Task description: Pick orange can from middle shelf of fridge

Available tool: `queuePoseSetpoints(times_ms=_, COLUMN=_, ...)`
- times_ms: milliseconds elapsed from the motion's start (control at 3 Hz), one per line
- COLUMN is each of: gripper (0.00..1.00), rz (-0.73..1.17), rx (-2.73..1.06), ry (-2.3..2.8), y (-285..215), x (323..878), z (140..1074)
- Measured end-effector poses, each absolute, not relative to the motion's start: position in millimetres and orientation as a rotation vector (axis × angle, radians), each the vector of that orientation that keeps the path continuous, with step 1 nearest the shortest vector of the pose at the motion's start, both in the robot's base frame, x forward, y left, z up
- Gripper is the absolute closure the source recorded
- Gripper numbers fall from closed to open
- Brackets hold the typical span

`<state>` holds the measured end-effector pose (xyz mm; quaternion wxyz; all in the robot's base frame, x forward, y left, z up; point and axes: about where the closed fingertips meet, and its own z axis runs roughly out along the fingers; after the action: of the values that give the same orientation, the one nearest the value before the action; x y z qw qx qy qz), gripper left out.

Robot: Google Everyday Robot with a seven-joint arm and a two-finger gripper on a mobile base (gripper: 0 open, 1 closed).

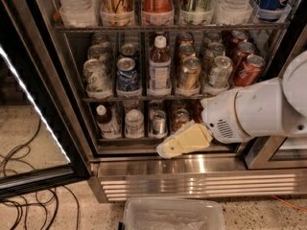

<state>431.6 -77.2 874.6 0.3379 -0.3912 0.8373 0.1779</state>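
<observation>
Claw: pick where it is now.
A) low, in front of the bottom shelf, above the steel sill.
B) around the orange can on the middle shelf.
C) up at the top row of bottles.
A: the claw hangs before the bottom shelf, just above the steel sill, well below the orange can on the middle shelf.

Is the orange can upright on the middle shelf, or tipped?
Upright: the orange can stands in its holder on the middle shelf, silver top up. The gripper is lower, before the bottom shelf, apart from it.
</observation>
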Motion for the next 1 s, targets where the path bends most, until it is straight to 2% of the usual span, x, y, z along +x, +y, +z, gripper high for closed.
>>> queuePoseSetpoints(times_ms=667, gripper=0.0, rz=0.449, rx=-0.936, ry=2.142, y=-66.7, x=447.5, z=873.5)
queuePoseSetpoints(times_ms=1000, gripper=0.0, rz=0.492, rx=-0.84, ry=2.195, y=-41.6, x=437.7, z=832.8)
